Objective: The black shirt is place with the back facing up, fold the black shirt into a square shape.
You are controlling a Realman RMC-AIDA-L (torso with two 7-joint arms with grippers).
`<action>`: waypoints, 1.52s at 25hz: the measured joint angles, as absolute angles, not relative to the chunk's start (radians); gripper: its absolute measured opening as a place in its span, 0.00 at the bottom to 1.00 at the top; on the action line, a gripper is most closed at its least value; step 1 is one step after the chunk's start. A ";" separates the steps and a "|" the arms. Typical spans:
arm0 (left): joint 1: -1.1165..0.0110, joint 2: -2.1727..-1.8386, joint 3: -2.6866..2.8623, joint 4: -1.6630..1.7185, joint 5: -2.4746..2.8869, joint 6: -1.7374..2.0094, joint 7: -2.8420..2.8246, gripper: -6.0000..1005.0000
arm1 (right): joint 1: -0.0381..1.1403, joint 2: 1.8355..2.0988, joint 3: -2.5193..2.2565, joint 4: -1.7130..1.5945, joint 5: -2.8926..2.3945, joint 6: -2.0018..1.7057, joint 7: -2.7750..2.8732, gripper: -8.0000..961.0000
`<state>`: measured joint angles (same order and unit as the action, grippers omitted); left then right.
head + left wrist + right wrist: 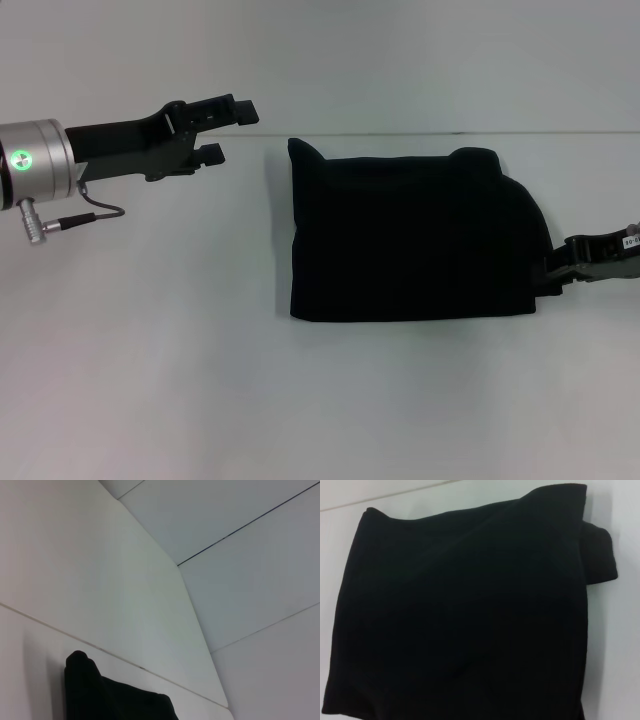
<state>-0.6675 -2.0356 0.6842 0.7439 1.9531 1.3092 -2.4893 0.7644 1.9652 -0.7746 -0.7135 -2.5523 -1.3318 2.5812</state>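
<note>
The black shirt [410, 235] lies folded into a thick, roughly rectangular block on the white table, right of centre in the head view. Its plain black cloth fills the right wrist view [470, 610], with a small flap sticking out at one corner. One corner of the shirt [100, 697] also shows in the left wrist view. My left gripper [232, 130] hovers open and empty to the left of the shirt's far left corner, apart from it. At the shirt's near right edge sits my right gripper [560, 270], right against the cloth.
The white table [150, 350] runs back to a white wall, with a thin seam [560, 133] along the table's far edge. A grey cable [95, 218] hangs from the left wrist.
</note>
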 joint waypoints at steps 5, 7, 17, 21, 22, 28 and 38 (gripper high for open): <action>-0.668 -2.036 0.684 0.744 1.953 1.308 -2.489 0.93 | 0.764 1.965 -0.777 -0.713 -2.555 -1.331 2.586 0.41; -0.668 -2.036 0.684 0.744 1.953 1.308 -2.489 0.93 | 0.764 1.965 -0.779 -0.713 -2.555 -1.334 2.586 0.36; -0.669 -2.034 0.684 0.744 1.953 1.308 -2.488 0.93 | 0.761 1.948 -0.780 -0.737 -2.560 -1.405 2.635 0.02; -0.669 -2.034 0.684 0.744 1.950 1.308 -2.488 0.93 | 0.760 1.947 -0.784 -0.736 -2.598 -1.396 2.658 0.02; -0.669 -2.034 0.684 0.744 1.949 1.308 -2.488 0.93 | 0.760 1.949 -0.783 -0.734 -2.602 -1.385 2.658 0.02; -0.667 -2.034 0.684 0.744 1.947 1.304 -2.488 0.93 | 0.776 1.955 -0.788 -0.695 -2.611 -1.338 2.645 0.03; -0.655 -2.038 0.673 0.744 1.941 1.307 -2.488 0.93 | 0.790 1.913 -0.742 -0.681 -2.643 -1.337 2.681 0.11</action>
